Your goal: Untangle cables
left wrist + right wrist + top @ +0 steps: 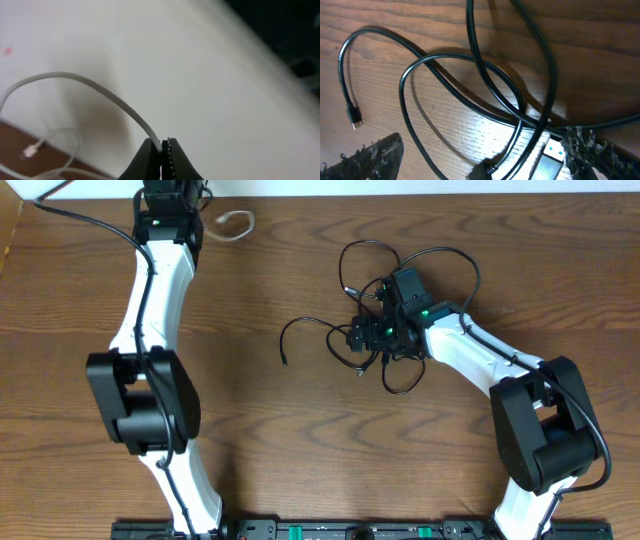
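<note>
- Broadly, the wooden tabletop [300, 460] fills the overhead view, with the work split between the upper left and the centre right of the frame.
- The left arm [160, 290] reaches to the top left edge, and the right arm [470, 350] comes in from the lower right to the middle.
- The black cables [522, 116] lie in a loose knot at centre right, directly under the right arm's tip. Several loops cross one another, and one free end trails off to the left.
- The right fingers [375, 157] are spread apart low over that knot, with the crossed strands between them and nothing gripped.
- The white cable [100, 90] is well apart from the knot, coiled at the top left. The left fingers [142, 162] are pressed together on it, and it arcs up and away from them.
- These cords look light, limp and smooth, so they will probably slide and drag their neighbours along. A hold on a single strand just beside a crossing seems safer than grabbing the bundle.
- A small plug [354, 116] ends the free black strand. It is likely to snag in a loop, so it is worth feeding through first.
</note>
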{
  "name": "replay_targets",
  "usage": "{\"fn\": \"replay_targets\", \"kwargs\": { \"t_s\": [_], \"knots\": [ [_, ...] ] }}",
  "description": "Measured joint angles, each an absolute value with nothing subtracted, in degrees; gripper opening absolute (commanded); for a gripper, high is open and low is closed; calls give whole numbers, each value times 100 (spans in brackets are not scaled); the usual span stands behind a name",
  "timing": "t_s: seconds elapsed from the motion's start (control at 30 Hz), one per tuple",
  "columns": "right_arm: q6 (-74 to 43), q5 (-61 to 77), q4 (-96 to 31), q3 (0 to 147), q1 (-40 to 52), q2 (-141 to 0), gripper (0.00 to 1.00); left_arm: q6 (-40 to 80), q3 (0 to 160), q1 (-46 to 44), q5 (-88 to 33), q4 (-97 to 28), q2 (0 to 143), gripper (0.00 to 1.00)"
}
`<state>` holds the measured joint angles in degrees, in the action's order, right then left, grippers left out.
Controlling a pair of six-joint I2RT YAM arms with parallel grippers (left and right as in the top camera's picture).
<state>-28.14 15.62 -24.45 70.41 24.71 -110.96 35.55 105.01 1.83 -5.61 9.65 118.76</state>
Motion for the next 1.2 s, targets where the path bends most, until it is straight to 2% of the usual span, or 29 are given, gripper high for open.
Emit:
{"fn": "replay_targets", "kwargs": {
  "t_s": [0.3,0.33,0.37,0.4,0.43,0.67,0.93,1.2],
  "knots": [
    [-2768,1559,-2362,7041,2665,-11096,99,2362,10501,967,-117,648,12584,8],
    [-2759,1557,-2329,7041,2687,-11096,99,2213,10501,1096,-19,642,12634,15],
    [-2757,1559,-2300,7041,2694,-11096,99,2058,10501,1214,93,624,12685,40],
    [-2757,1559,-2276,7041,2716,-11096,99,1883,10503,1334,228,602,12733,81],
    [-2755,1557,-2252,7041,2735,-11096,99,1669,10501,1463,360,558,12790,98],
    [-2751,1557,-2139,7041,2847,-11096,99,434,10508,2171,803,-27,13209,98],
    [-2740,1557,-2145,7041,2860,-11098,99,-8,10506,2512,891,-620,13207,98],
    [-2738,1557,-2152,7041,2864,-11098,99,213,10514,2324,-482,-1315,12772,98]
  ]
}}
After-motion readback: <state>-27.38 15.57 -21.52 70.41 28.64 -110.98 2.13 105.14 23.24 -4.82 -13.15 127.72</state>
